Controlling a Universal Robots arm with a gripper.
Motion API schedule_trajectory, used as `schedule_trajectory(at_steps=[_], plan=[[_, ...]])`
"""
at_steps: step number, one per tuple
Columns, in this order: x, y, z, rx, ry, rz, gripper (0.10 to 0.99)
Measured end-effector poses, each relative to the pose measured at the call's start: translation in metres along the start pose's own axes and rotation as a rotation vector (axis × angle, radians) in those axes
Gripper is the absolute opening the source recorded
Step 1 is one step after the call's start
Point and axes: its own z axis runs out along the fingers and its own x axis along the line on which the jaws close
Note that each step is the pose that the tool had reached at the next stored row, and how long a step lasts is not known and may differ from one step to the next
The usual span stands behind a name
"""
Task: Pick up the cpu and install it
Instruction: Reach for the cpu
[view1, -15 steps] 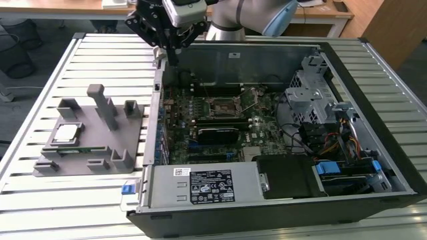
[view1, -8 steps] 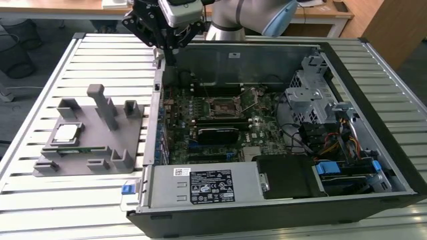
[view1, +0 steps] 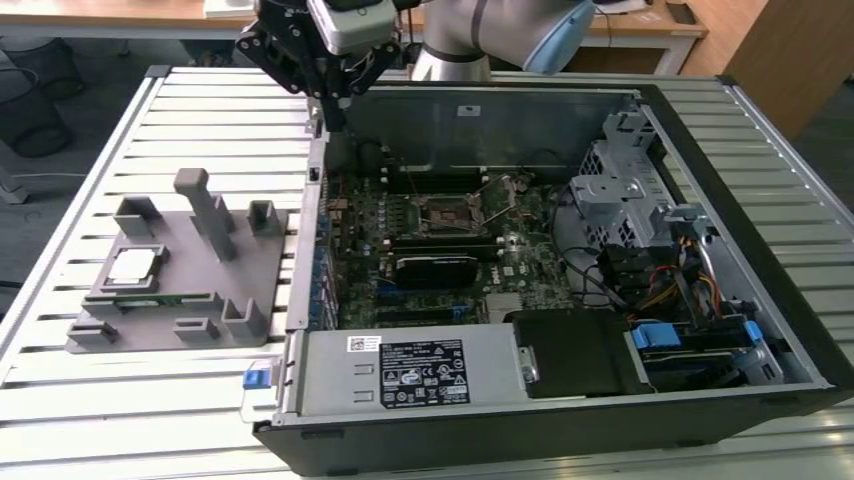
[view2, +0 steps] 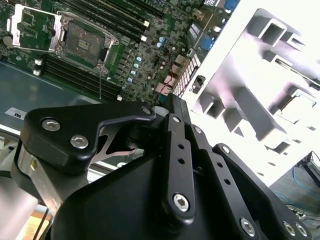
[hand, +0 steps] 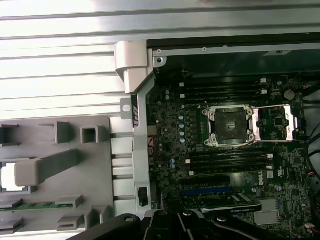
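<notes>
While the cpu (view1: 134, 265) lies flat in a pocket of the grey holder (view1: 187, 275) on the slatted surface (view1: 200, 110), the hand (view1: 328, 100) hangs high over the back corner of the open computer case (view1: 534, 440), well apart from the chip. Its two tips look pressed together with nothing between them. The chip shows as a small pale square, and a green memory stick (view1: 150, 299) lies just beside it in the same holder. It is probably very light, thin and stiff, so it should not bend, but its shiny metal top looks smooth and could slip. Its underside is hidden and is likely easy to hurt, so a soft, careful squeeze seems best. A good place to hold it seems to be two edges that face each other, keeping it level. Low walls of the holder stand close around it, so the tips may have little room. In the first wrist view, the socket (hand: 229, 127) on the green board sits open, its metal frame swung to one side.
</notes>
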Motion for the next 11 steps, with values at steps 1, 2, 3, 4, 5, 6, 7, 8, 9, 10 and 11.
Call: schedule_trajectory(at_steps=[1, 2, 3, 4, 5, 6, 7, 8, 9, 10, 11], plan=[[0.0009, -0.0001, 0.0, 0.0, 0.0, 0.0, 0.106], [0.002, -0.0002, 0.0, 0.0, 0.0, 0.0, 0.106], [0.003, -0.0002, 0.0, 0.0, 0.0, 0.0, 0.106], [0.004, -0.0003, 0.0, 0.0, 0.0, 0.0, 0.106], [0.0051, -0.0004, 0.0, 0.0, 0.0, 0.0, 0.106], [0.0062, -0.0005, 0.0, 0.0, 0.0, 0.0, 0.106], [0.0072, -0.0006, 0.0, 0.0, 0.0, 0.0, 0.106], [0.0082, -0.0006, 0.0, 0.0, 0.0, 0.0, 0.106], [0.0093, -0.0007, 0.0, 0.0, 0.0, 0.0, 0.106], [0.0103, -0.0008, 0.0, 0.0, 0.0, 0.0, 0.106], [0.0113, -0.0009, 0.0001, 0.0, 0.0, 0.0, 0.106]])
